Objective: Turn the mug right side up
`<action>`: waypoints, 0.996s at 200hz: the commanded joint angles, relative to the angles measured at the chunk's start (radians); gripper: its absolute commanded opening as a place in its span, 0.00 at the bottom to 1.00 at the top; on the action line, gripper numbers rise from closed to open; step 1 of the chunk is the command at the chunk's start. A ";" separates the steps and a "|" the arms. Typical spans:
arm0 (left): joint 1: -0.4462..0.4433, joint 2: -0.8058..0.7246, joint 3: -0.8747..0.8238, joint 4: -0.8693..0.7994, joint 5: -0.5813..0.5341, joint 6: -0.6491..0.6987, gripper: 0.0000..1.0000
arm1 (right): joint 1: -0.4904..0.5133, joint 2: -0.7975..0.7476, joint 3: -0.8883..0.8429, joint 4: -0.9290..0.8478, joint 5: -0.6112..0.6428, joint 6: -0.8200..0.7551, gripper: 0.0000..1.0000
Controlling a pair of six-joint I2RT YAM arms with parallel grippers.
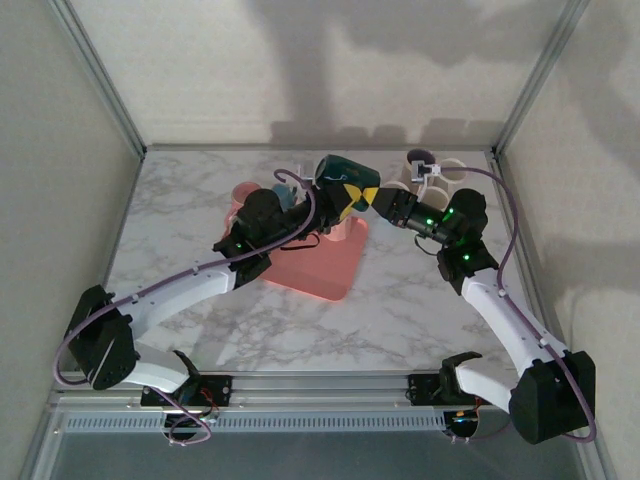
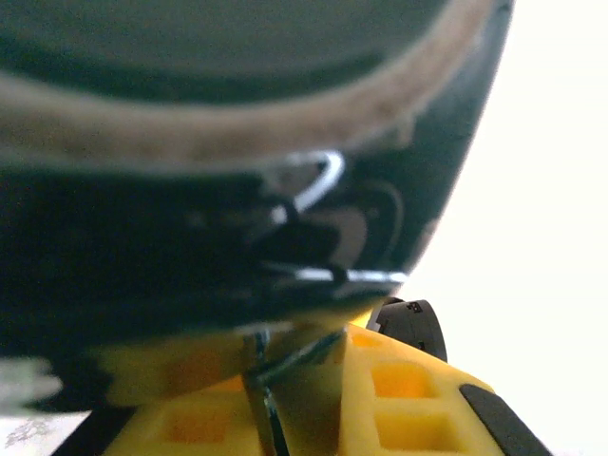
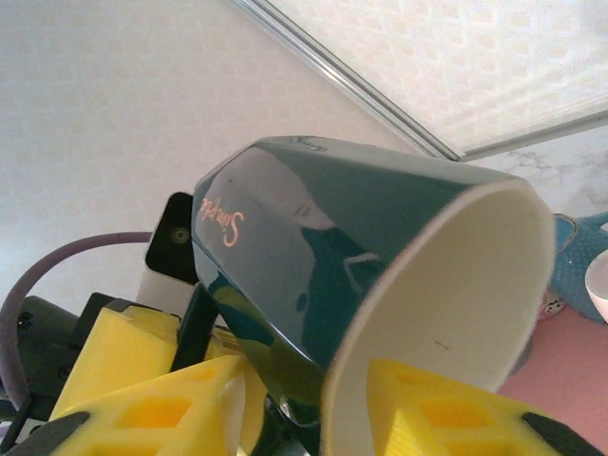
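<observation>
The left jaws are closed on the dark green mug (image 1: 340,172), whose glossy wall and pale rim loom blurred just above their yellow fingers (image 2: 408,389) in the left wrist view. The right jaws straddle the mug's rim from the opposite side: one yellow finger (image 3: 446,408) sits inside the cream mouth and the other (image 3: 142,418) lies outside the wall. Whether they press on the wall cannot be told. The mug (image 3: 313,247) hangs in the air between the two arms, tipped on its side, with its mouth turned toward the right wrist camera and pink script on its wall reading upside down. Below it lies a pink tray (image 1: 330,270) on the marble counter (image 1: 400,300). At the tray's far end, partly hidden by the left arm, stand a pink cup (image 1: 240,200) and a teal piece of crockery (image 1: 285,190); from the right wrist the teal piece (image 3: 581,247) shows beside a white rim (image 3: 598,285). Near the counter's far right corner, just behind the right arm, stand pale mugs (image 1: 445,172).
</observation>
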 commanded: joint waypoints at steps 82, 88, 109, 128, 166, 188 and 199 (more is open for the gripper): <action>0.009 0.000 0.055 0.067 0.095 0.048 0.44 | -0.016 -0.005 0.049 -0.040 -0.021 -0.098 0.00; 0.014 -0.010 0.066 -0.006 0.093 0.095 0.54 | -0.024 -0.009 0.060 -0.066 -0.021 -0.112 0.00; 0.024 -0.027 0.126 -0.248 0.115 0.313 0.69 | -0.078 -0.025 0.103 -0.187 -0.025 -0.175 0.00; 0.050 -0.045 0.152 -0.438 0.077 0.430 0.87 | -0.131 -0.035 0.147 -0.336 -0.028 -0.245 0.00; 0.129 -0.078 0.153 -0.665 0.008 0.624 0.94 | -0.208 0.012 0.374 -0.958 0.212 -0.558 0.00; 0.181 -0.075 0.160 -0.769 -0.063 0.745 0.94 | -0.243 0.095 0.510 -1.229 0.459 -0.663 0.00; 0.201 -0.066 0.158 -0.798 -0.085 0.802 0.93 | -0.264 0.131 0.550 -1.296 0.562 -0.673 0.00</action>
